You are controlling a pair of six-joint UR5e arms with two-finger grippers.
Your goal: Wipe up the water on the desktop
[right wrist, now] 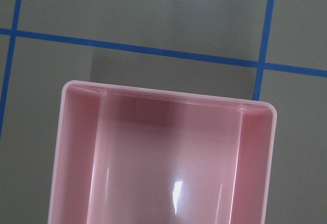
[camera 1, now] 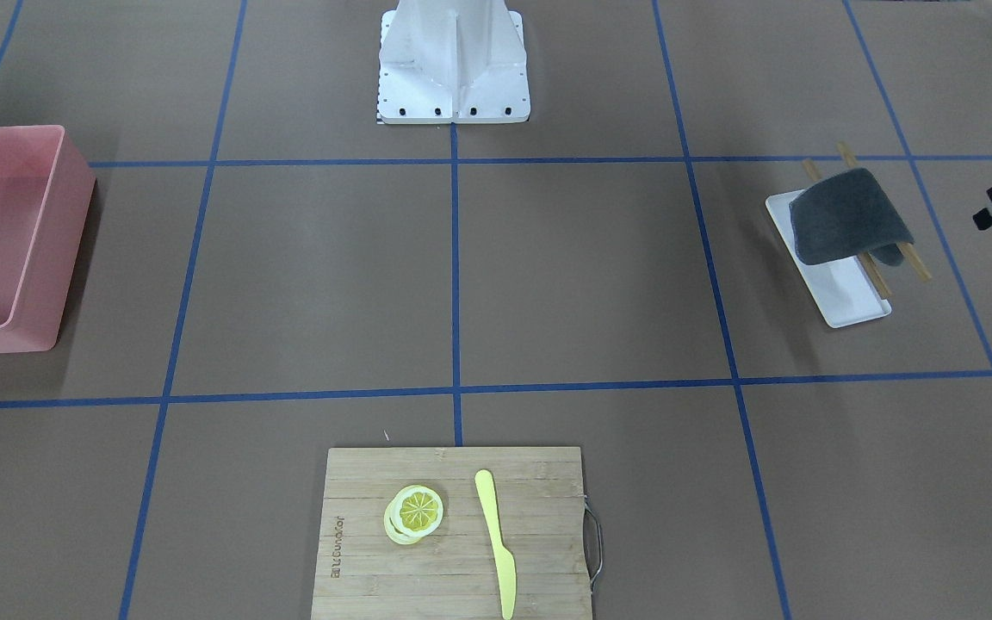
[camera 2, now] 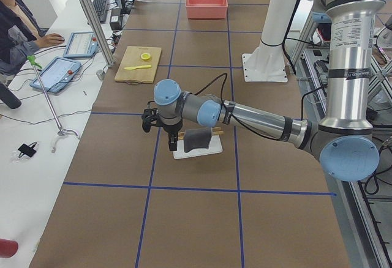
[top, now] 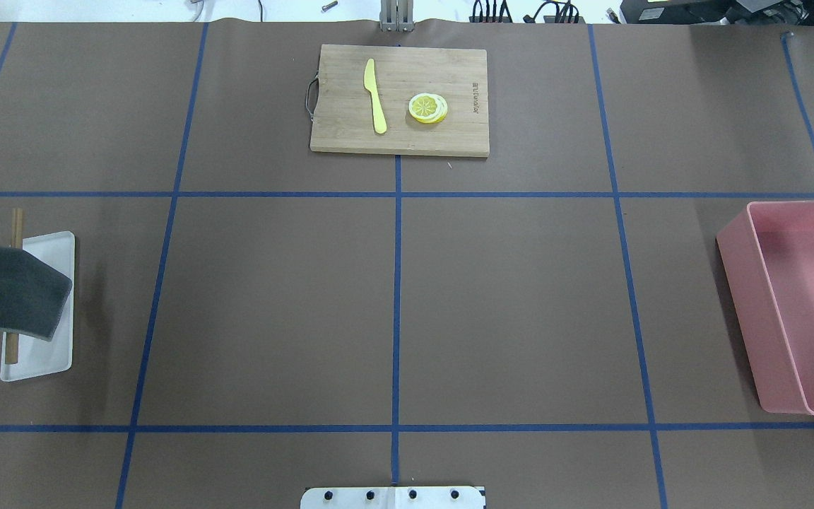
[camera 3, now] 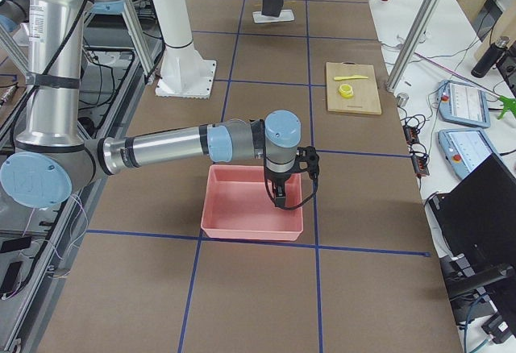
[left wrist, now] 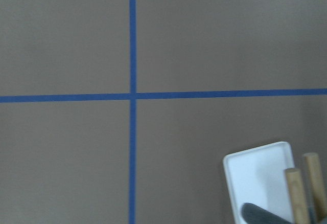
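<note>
The desktop (top: pixel 513 304) is matte brown with blue tape lines; no water patch shows on it in any view. A dark grey cloth (top: pixel 10 290) hangs over two wooden sticks on a small white tray (top: pixel 54 353) at my left side; it also shows in the front view (camera 1: pixel 849 215). My left gripper (camera 2: pixel 173 135) hangs just beside the cloth, on the side away from my base; I cannot tell whether it is open. My right gripper (camera 3: pixel 280 196) hangs over the pink bin (camera 3: pixel 242 226); I cannot tell its state. Neither wrist view shows fingers.
A bamboo cutting board (top: pixel 442 71) at the far middle carries lemon slices (top: pixel 428 108) and a yellow knife (top: pixel 374 95). The pink bin (top: pixel 739 283) stands at the right edge. The white arm base (camera 1: pixel 453 60) stands mid-table on my side.
</note>
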